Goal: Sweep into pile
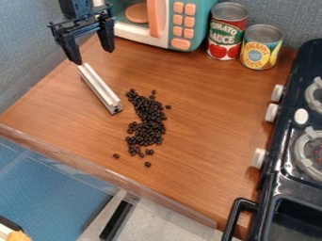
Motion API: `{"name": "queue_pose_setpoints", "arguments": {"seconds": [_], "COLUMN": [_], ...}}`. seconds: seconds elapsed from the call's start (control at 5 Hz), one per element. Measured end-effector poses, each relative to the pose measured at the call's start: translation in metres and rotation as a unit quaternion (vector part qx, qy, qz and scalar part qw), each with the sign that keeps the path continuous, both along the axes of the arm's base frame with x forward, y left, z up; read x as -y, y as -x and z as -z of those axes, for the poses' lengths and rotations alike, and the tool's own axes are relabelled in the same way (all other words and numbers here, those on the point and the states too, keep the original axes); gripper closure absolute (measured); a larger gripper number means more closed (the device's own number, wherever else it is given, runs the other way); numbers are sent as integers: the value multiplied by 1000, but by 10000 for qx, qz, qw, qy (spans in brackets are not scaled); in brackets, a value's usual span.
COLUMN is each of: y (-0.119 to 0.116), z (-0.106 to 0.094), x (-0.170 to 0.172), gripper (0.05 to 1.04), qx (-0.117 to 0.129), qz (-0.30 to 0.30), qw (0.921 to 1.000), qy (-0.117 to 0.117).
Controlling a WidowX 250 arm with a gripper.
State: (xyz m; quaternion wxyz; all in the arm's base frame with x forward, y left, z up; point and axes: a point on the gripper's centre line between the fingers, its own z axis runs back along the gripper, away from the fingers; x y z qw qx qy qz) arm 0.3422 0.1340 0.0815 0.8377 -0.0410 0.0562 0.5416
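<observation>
My gripper [93, 55] hangs over the upper left of the wooden counter, its two fingers spread wide with nothing between them. Just below it, a silver metal bar [100, 89] lies at a slant on the counter, its far end close to the left fingertip. To the right of the bar's near end, dark beans [148, 123] are spread in a long, uneven band running toward the front. A few loose beans [148, 164] lie apart at the band's edges and lower end.
A toy microwave [166, 21] stands at the back, with a tomato sauce can [226, 32] and a pineapple can [260, 48] beside it. The black toy stove [277, 181] borders the right side. A clear raised strip [113, 176] runs along the front edge.
</observation>
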Motion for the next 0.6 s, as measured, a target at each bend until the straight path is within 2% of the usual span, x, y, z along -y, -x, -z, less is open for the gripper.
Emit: {"name": "queue_pose_setpoints", "arguments": {"seconds": [0.2, 0.6], "y": [3, 0], "z": [17, 37], "x": [1, 1], "gripper": [83, 83], "qx": [-207, -41], "qz": [0, 246], "qw": [9998, 9994], "qy": [83, -225]}}
